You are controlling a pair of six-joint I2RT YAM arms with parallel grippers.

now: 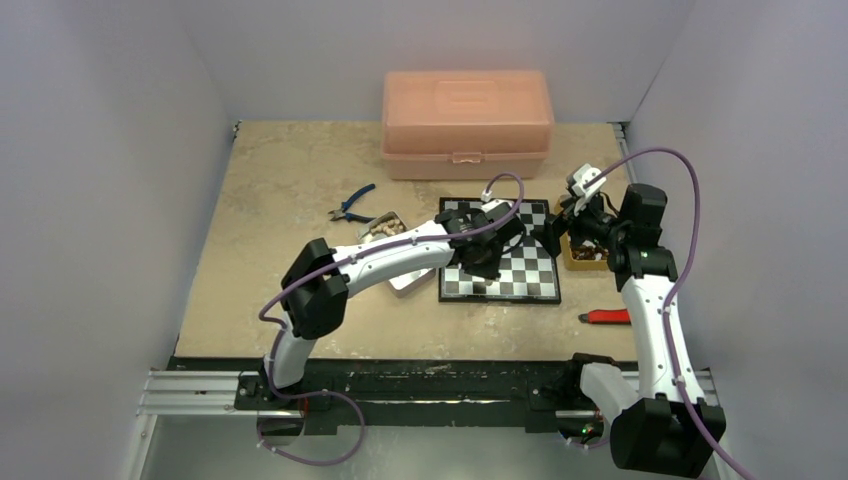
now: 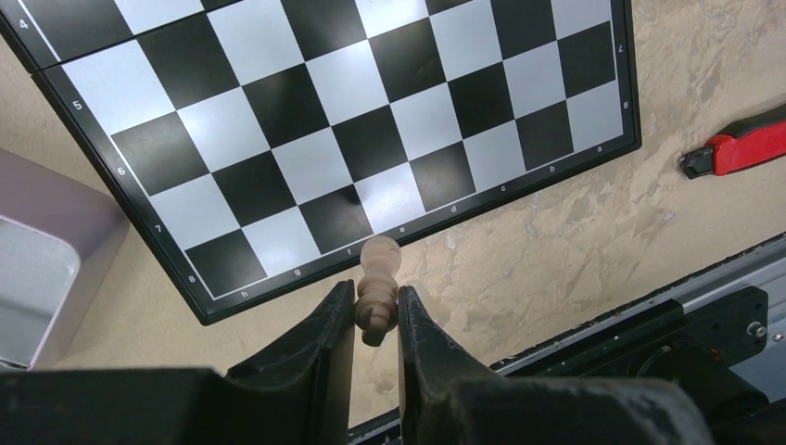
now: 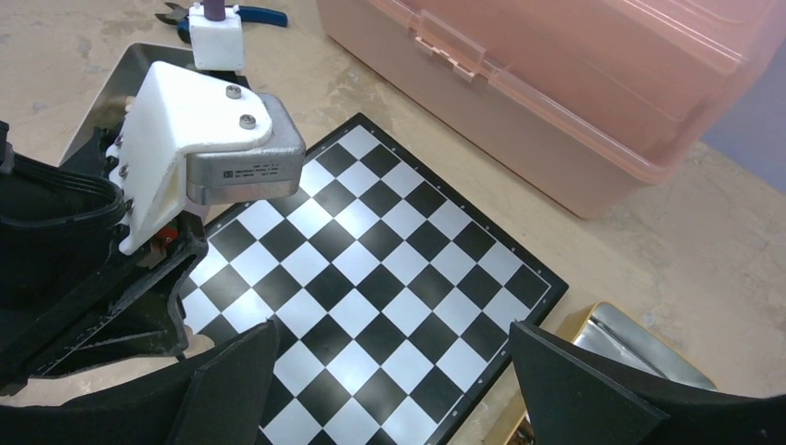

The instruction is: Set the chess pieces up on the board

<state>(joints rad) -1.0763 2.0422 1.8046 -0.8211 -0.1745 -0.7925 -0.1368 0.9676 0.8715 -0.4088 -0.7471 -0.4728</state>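
The black and silvery-white board lies at the table's middle right. No chessman shows on its squares in the left wrist view or the right wrist view. My left gripper hangs over the board's left part. In its wrist view the gripper is shut on a light tan chess piece, held above the board's near edge by file f. My right gripper is at the board's right edge. It is open and empty above the board.
A large pink plastic box stands behind the board. A metal tin with light pieces sits left of the board, with blue pliers beside it. A gold tin with dark pieces sits on the right. A red tool lies near the front right.
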